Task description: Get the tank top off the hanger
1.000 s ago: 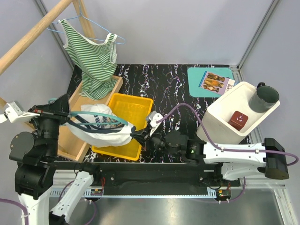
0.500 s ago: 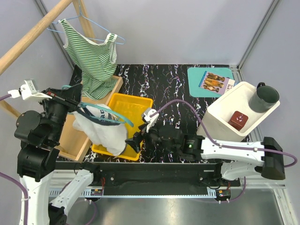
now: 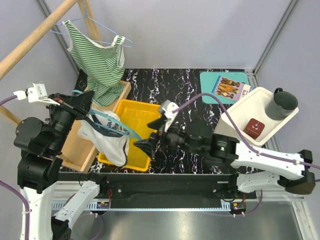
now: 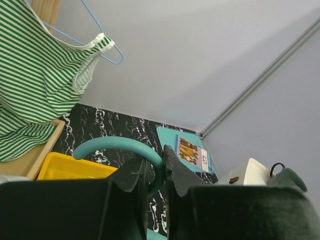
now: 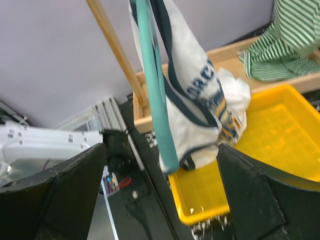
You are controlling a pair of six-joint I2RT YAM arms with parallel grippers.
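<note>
Broadly, the black marbled table (image 3: 200, 95) is carrying a wooden tray (image 3: 82, 107) at its left and a yellow bin (image 3: 147, 117) just beside it. At the rear, a green-striped top (image 3: 97, 60) on a blue wire hanger (image 3: 125, 41) is trailing its hem into the tray; it is hanging apart from the work and is judged to be taking no part.

Over the near left part of the bin, the white tank top (image 3: 107, 145), trimmed in navy, is hanging from a teal hanger (image 3: 127, 132). The left gripper (image 4: 156, 167) is clamping the hanger's curved bar between nearly closed fingers and is holding it tilted in the air. The right gripper (image 3: 150, 134) is hovering just beside the cloth, jaws spread wide with nothing between them.

The strap at the hanger's right end appears to be off, so the step in hand is judged to be a right-gripper grasp on the hanger's free end. A good grasp is taking the teal hanger only, at its free end, and is avoiding the cloth, since pinching both would be locking garment to hanger. The right gripper is best holding the hanger while the left gripper is letting go and taking a new grasp.
</note>
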